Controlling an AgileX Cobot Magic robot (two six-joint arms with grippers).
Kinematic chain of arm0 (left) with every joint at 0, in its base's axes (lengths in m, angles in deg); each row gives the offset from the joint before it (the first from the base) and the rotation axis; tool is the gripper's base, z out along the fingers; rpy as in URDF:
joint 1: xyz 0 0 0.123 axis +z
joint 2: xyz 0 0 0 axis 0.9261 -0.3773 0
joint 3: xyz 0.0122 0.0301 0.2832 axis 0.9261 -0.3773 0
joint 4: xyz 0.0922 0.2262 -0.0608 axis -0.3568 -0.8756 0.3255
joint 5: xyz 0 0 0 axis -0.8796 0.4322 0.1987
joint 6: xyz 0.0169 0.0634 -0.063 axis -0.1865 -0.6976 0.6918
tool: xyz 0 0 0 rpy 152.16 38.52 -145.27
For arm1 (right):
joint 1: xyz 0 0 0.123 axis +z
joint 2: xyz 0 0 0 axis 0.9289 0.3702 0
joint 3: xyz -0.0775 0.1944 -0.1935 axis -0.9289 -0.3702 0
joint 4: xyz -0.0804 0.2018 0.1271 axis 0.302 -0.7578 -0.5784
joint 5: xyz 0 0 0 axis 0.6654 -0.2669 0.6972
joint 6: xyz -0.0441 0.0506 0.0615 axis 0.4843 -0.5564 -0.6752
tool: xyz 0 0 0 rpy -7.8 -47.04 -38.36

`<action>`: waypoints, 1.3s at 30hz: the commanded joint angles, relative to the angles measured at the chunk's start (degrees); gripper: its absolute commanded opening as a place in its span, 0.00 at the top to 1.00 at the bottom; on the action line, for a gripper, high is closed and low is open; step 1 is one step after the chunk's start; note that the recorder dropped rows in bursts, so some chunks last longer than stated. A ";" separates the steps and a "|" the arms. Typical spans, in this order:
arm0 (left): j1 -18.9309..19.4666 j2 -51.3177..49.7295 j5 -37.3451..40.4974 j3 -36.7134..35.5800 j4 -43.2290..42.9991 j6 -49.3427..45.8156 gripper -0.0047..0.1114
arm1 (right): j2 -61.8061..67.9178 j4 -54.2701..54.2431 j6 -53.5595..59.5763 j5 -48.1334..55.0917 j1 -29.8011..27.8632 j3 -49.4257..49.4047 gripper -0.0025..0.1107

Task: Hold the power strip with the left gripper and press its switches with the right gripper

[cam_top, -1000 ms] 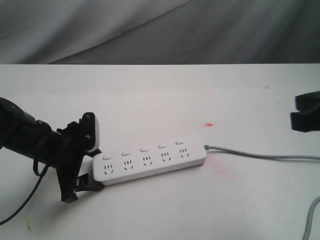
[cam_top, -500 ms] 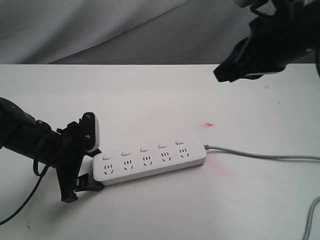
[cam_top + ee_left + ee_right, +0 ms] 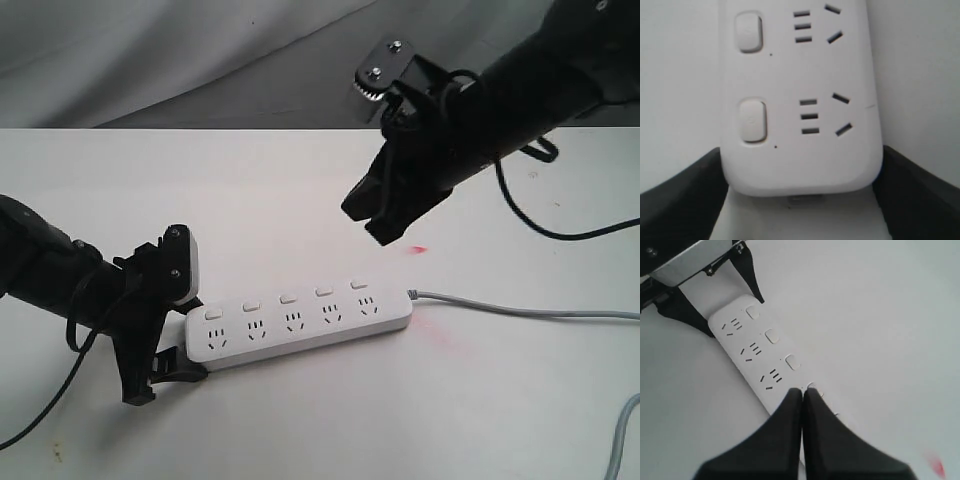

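The long white power strip (image 3: 300, 325) lies on the white table (image 3: 300, 180), and its grey cord (image 3: 520, 308) runs off to the right. Its switches (image 3: 288, 298) form a row along the far edge. My left gripper (image 3: 188, 342) is shut on the strip's left end; in the left wrist view the black fingers (image 3: 685, 200) press both sides of the power strip (image 3: 800, 150). My right gripper (image 3: 375, 228) hangs shut, with nothing in it, above the strip's right half and apart from it. In the right wrist view its tips (image 3: 802, 392) overlap one of the switches (image 3: 811, 386).
A small red spot (image 3: 419, 249) marks the table just beyond the strip's right end. A second grey cable (image 3: 625, 430) curls at the lower right corner. Grey cloth (image 3: 200, 60) hangs behind the table. The left arm's black cable (image 3: 60, 385) droops near the front left.
The right arm has swung in from the right edge, through the upper right, to above the strip's right half. The left gripper and the strip have not moved.
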 commanded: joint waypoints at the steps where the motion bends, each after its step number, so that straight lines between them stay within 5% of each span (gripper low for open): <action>1: -0.31 -0.15 -2.46 0.15 -0.53 -0.56 0.47 | 4.00 -1.44 5.97 -2.44 2.33 0.40 0.98; 21: -0.31 -0.15 -2.46 0.15 -0.53 -0.56 0.47 | 26.83 -6.34 16.59 3.78 6.99 24.45 0.98; 31: -0.31 -0.15 -2.46 0.15 -0.53 -0.56 0.47 | 31.41 -13.12 22.71 3.06 9.42 24.45 0.64; 39: -0.31 -0.15 -2.46 0.15 -0.53 -0.56 0.47 | 33.78 -19.97 30.76 2.96 9.40 24.45 0.61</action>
